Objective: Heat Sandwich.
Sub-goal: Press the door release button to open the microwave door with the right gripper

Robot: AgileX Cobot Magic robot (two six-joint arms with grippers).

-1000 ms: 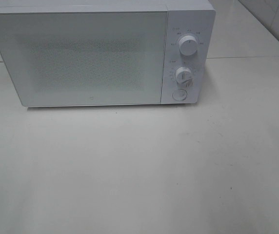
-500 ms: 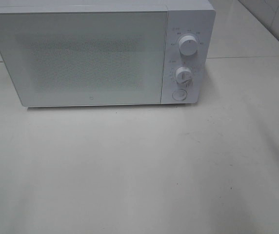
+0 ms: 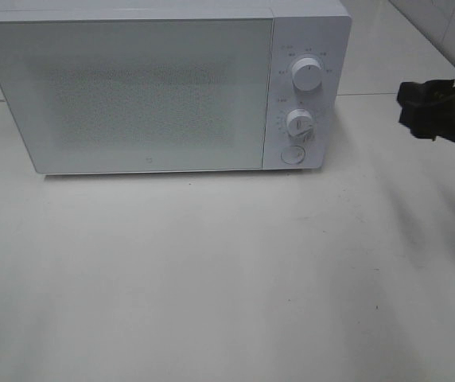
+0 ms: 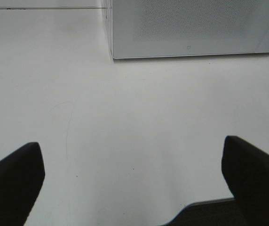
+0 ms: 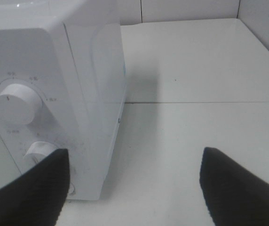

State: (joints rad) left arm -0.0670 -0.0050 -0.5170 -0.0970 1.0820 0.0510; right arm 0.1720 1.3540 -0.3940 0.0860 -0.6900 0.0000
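White table (image 3: 211, 278); shut microwave (image 3: 148, 95) behind; left claw (image 4: 132, 155) apart; right claw (image 5: 134, 160) apart

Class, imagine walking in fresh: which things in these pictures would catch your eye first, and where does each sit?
The boxy white microwave oven dominates, standing closed at the back of the pale table, with two round white dials stacked on its right-hand panel. The black right gripper hangs at the view's right edge, jaws open.

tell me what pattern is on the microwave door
Fine speckled dot mesh on the white boxy microwave's flat door, clearest in the exterior high view.
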